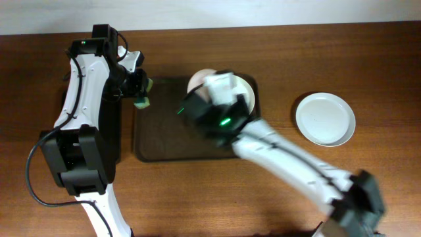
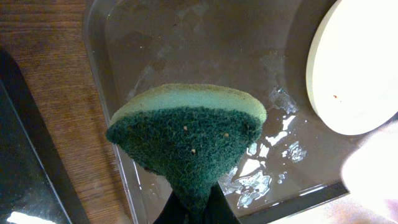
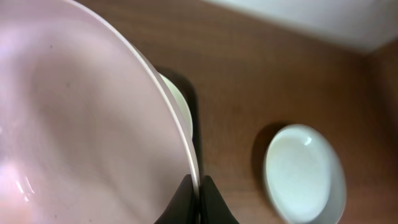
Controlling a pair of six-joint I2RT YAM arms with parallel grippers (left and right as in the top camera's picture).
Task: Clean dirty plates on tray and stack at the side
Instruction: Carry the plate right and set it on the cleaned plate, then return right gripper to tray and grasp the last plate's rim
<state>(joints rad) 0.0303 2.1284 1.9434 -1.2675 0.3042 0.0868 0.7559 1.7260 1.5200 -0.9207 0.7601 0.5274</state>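
**Overhead:** the large dark brown rectangular tray [image 1: 158, 141] lies mid-table. The left gripper [image 1: 140, 92] hangs over the tray's upper left corner with a green scouring sponge [image 1: 143, 101]. The right arm's wrist covers the upper right corner, hiding its fingers. A raised round white plate [image 1: 199, 80] and a second white plate [image 1: 250, 99] show around the wrist. A third white plate [image 1: 325, 119] sits on the wooden table [image 1: 368, 52], apart from the tray.

**Left wrist:** the left gripper [image 2: 194, 210] is pinched tight on the sponge's [image 2: 189, 137] lower tip. Only here do wet patches show on the tray [image 2: 186, 50] floor, and a narrow black tray [image 2: 18, 174] beside it.

**Right wrist:** the right gripper [image 3: 199, 194] is clamped on the rim of the raised plate [image 3: 74, 124], which is tilted on edge. The second plate [image 3: 181, 102] peeks out behind it, and the third [image 3: 305, 171] lies beyond.
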